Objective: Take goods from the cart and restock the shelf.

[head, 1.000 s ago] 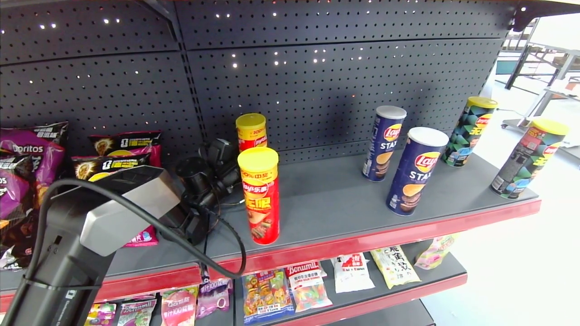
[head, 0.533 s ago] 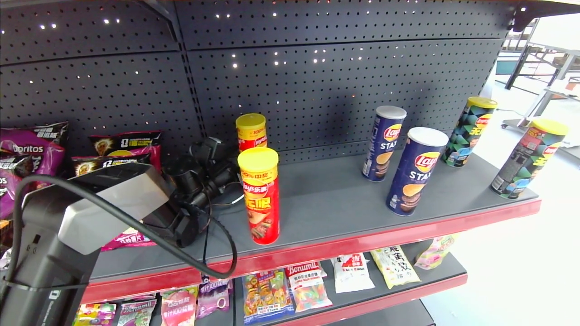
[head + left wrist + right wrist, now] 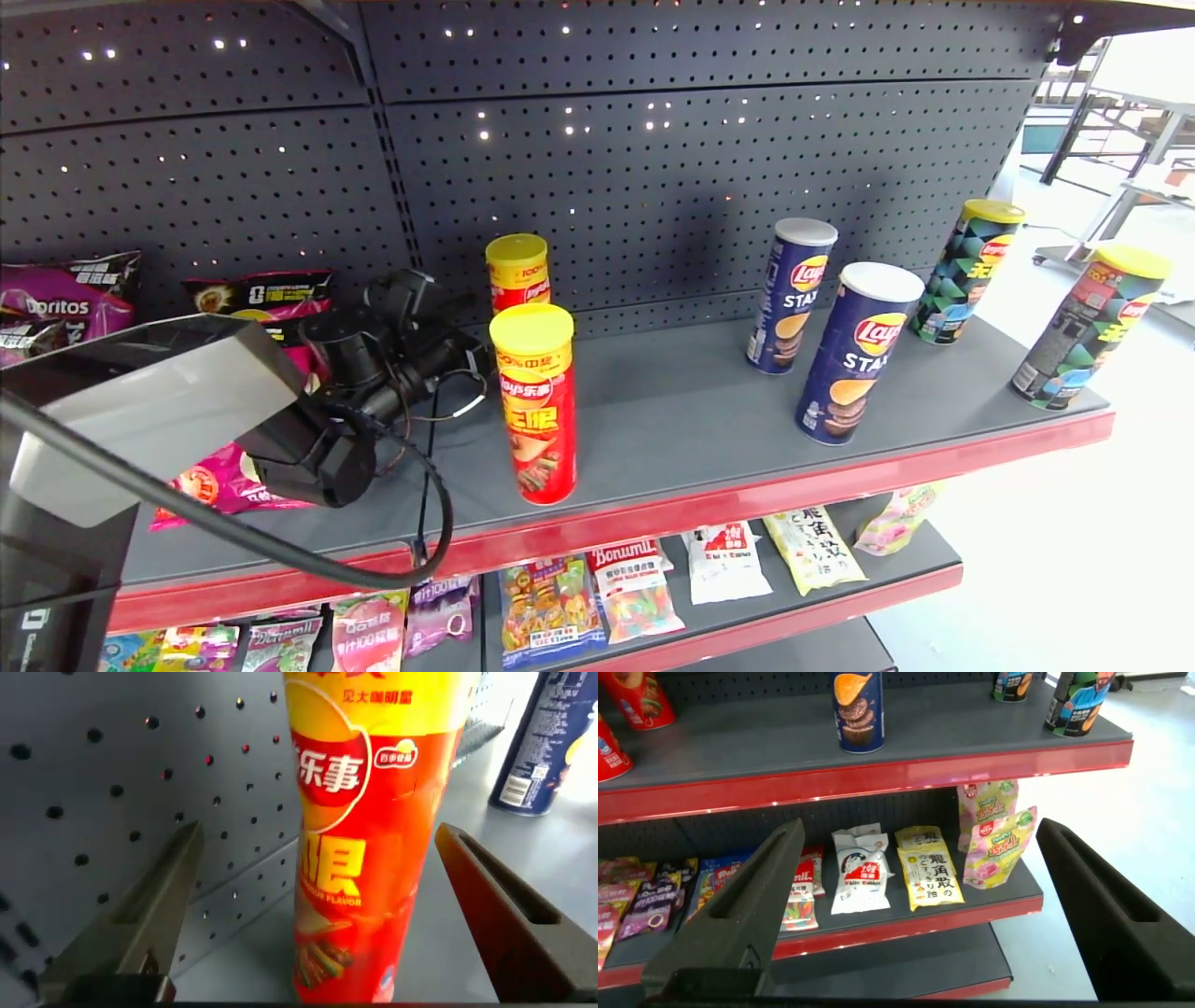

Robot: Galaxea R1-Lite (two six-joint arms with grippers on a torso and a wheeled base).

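Two red chip cans with yellow lids stand on the grey shelf (image 3: 672, 439): a front one (image 3: 534, 406) and a rear one (image 3: 516, 271) near the pegboard. My left gripper (image 3: 450, 351) hovers just left of the front can, open and holding nothing. In the left wrist view a red can (image 3: 369, 840) stands upright beyond the spread fingers (image 3: 159, 905), untouched. My right gripper (image 3: 920, 826) is open and empty, low in front of the shelving, facing the snack bags (image 3: 924, 863) on the lower shelf.
Two blue cans (image 3: 854, 350) and two dark patterned cans (image 3: 1088, 327) stand to the right on the same shelf. Purple and black chip bags (image 3: 252, 299) fill the left end. The red shelf lip (image 3: 747, 504) runs along the front. Bare shelf lies between red and blue cans.
My left arm has drawn back to the left, away from the front red can, which stays standing. The gripper stays open.
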